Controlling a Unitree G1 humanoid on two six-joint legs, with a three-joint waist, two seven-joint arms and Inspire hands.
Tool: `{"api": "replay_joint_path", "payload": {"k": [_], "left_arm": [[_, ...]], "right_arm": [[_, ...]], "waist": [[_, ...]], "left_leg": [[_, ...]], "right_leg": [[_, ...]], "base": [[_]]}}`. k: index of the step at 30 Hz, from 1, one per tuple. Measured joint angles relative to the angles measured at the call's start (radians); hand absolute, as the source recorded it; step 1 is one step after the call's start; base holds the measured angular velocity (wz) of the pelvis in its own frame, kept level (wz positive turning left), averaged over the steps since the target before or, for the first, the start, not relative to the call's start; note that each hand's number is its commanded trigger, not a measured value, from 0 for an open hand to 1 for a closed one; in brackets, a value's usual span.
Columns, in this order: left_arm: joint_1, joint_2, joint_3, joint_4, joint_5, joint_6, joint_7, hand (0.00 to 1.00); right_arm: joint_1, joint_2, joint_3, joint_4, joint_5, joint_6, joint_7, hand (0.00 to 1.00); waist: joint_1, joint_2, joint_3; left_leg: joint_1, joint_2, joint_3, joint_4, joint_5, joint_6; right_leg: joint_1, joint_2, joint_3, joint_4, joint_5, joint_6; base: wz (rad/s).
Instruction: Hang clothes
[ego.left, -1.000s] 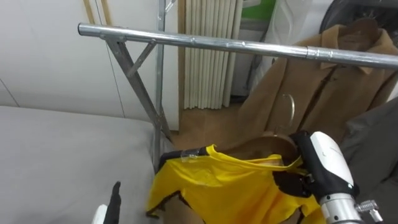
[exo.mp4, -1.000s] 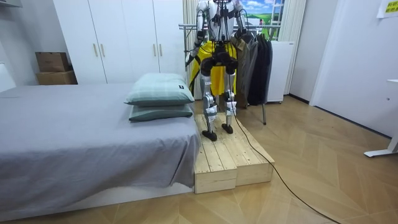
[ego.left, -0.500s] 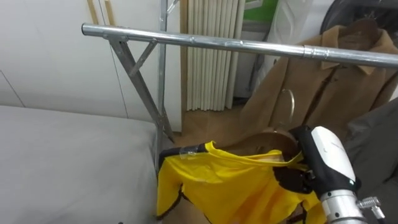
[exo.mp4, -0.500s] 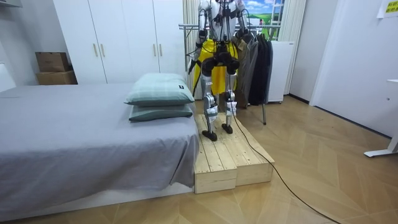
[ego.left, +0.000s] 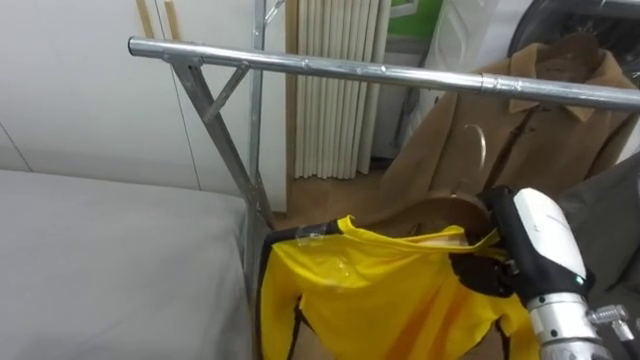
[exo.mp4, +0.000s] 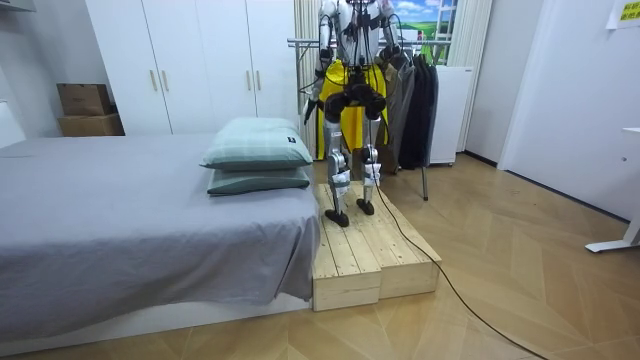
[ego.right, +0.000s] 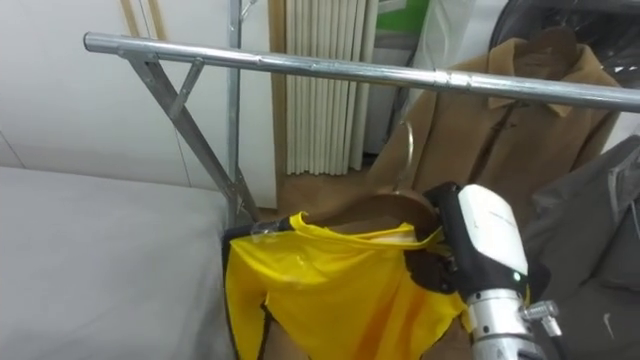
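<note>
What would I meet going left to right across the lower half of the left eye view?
Grey bed → rack's slanted brace → yellow shirt → right hand → dark grey garment at the right edge.

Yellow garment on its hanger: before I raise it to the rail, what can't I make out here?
- Hanger hook: thin and faint against the tan coat; depth to the rail unclear.
- Garment's lower half: cut off by the eye views' bottom edge; tiny in the room view, behind the robot.
- Rail's right end: cut off by the right edge.
</note>
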Motion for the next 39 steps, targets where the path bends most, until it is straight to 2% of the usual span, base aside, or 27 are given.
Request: {"api": "replay_joint_path", "payload": {"k": [11,16,18,26,33,36,39], "left_arm": [[-0.002,0.0,0.0,-0.009,0.003,0.002,0.0,0.0],[-0.002,0.001,-0.002,-0.037,0.028,0.01,-0.006,0.0],[-0.002,0.001,-0.007,-0.038,0.029,0.011,-0.007,0.0],[-0.003,0.001,-0.009,-0.036,0.02,0.02,-0.005,0.0],[-0.001,-0.009,-0.008,-0.037,0.021,0.044,-0.027,0.0],[-0.001,-0.006,-0.009,-0.053,0.021,0.053,-0.038,0.0],[-0.001,-0.003,-0.009,-0.097,0.019,0.061,-0.048,0.0]], "right_arm": [[-0.122,-0.008,-0.022,-0.037,0.087,0.008,-0.001,1.0],[-0.132,-0.013,-0.024,-0.037,0.128,0.012,0.0,1.0],[-0.134,-0.014,-0.028,-0.037,0.13,0.015,0.002,1.0],[-0.203,-0.016,-0.028,0.026,0.352,0.042,0.052,1.0],[-0.29,-0.017,-0.028,0.138,0.513,0.064,0.1,1.0],[-0.377,-0.018,-0.028,0.257,0.566,0.065,0.117,1.0],[-0.438,-0.019,-0.017,0.353,0.613,0.085,0.143,1.0]], "waist": [[-0.001,-0.008,-0.0018],[0.005,-0.033,-0.0015],[0.009,-0.036,-0.0013],[0.038,-0.049,0.0055],[0.08,-0.057,0.0069],[0.083,-0.068,0.0071],[0.087,-0.086,0.0081]], "left_leg": [[0.003,0.004,-0.003,0.0,0.0,0.0],[0.0,0.005,-0.014,0.0,0.0,-0.001],[0.0,0.005,-0.02,0.0,0.0,-0.001],[-0.006,0.002,-0.026,0.0,0.001,-0.003],[-0.007,0.002,-0.034,0.0,0.002,-0.004],[-0.006,0.003,-0.04,0.0,0.002,-0.004],[-0.006,0.003,-0.053,0.0,0.002,-0.004]], "right_leg": [[0.005,-0.001,-0.025,0.0,0.002,-0.003],[0.006,-0.002,-0.036,0.0,0.003,-0.005],[0.008,-0.003,-0.042,0.0,0.004,-0.006],[0.003,-0.008,-0.051,0.0,0.006,-0.006],[0.005,-0.009,-0.056,-0.002,0.006,-0.006],[0.007,-0.01,-0.06,0.0,0.006,-0.007],[0.013,-0.013,-0.085,-0.001,0.006,-0.007]], "base": [[0.0],[0.05],[0.06],[0.02],[0.01],[0.02],[0.11]]}}
